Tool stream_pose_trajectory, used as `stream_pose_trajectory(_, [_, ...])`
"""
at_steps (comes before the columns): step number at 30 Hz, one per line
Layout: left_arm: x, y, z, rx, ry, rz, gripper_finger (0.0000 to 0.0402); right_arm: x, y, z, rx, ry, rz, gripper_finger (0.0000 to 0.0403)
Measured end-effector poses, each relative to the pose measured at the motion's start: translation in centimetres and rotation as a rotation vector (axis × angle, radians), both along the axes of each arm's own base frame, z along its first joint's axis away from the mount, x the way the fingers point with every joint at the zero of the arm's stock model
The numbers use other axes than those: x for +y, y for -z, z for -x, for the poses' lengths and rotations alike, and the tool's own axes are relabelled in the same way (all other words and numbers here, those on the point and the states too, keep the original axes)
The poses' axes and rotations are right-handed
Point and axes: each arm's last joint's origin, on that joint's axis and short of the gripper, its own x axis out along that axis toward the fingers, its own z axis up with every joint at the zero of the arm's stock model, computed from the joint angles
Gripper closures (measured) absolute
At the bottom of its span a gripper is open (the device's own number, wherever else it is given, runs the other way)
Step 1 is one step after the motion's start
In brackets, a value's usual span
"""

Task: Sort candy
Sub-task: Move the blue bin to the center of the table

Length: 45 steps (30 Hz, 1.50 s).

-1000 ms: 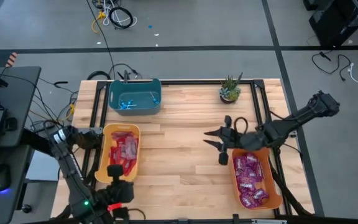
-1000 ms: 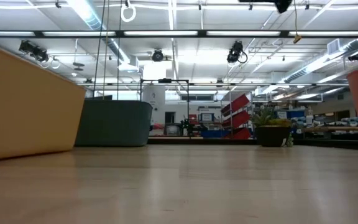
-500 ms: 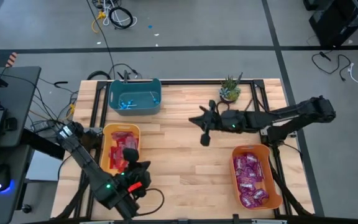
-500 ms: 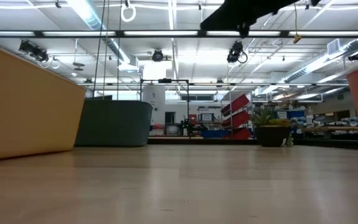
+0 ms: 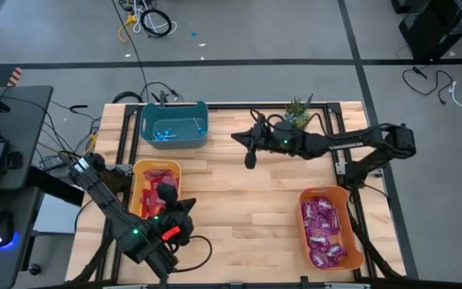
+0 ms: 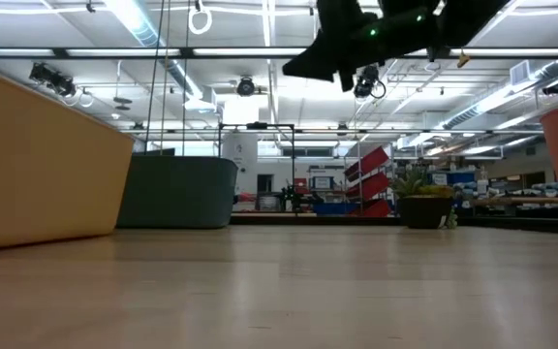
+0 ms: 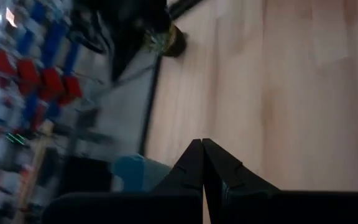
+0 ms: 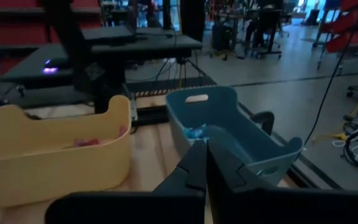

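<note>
Right gripper (image 5: 244, 147), fingers pressed together and carrying nothing, is hanging over bare table at 12 o'clock, facing the teal bin (image 5: 173, 123) at 10. Left gripper (image 5: 168, 196), also pressed together, is moving over bare table just right of the yellow bin (image 5: 137, 168) of red candy at 8; purple candy (image 5: 322, 229) is lying at 4. Sorting looks finished: better retracting high, clearing bin rims

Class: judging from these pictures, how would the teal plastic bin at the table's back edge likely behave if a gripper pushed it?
The teal plastic bin would probably slide easily: it holds only a few blue sweets on smooth wood. Its wide, low shape suggests it wouldn't tip. Moulded walls look stiff.
</note>
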Motion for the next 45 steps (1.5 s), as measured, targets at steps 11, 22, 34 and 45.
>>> stream_pose_trajectory(11, [3.5,-1.0,-2.1,-0.036,-0.072,-0.172,0.0401,-3.7,2.4,-1.8,-0.047,0.052,-0.024,0.0402])
stream_pose_trajectory(22, [12.3,-0.8,-5.9,0.12,-0.354,-0.023,0.0402,-6.0,-0.1,-2.0,-0.059,0.128,0.034,0.0403])
stream_pose_trajectory(34, [21.8,-0.5,-7.3,0.182,-0.638,0.09,0.0402,-5.9,-6.8,5.1,-0.046,0.207,0.063,0.0403])
stream_pose_trajectory(45, [30.0,-0.2,-8.5,0.261,-0.53,0.361,0.0402,-4.1,-9.1,8.7,-0.029,0.151,0.061,0.0403])
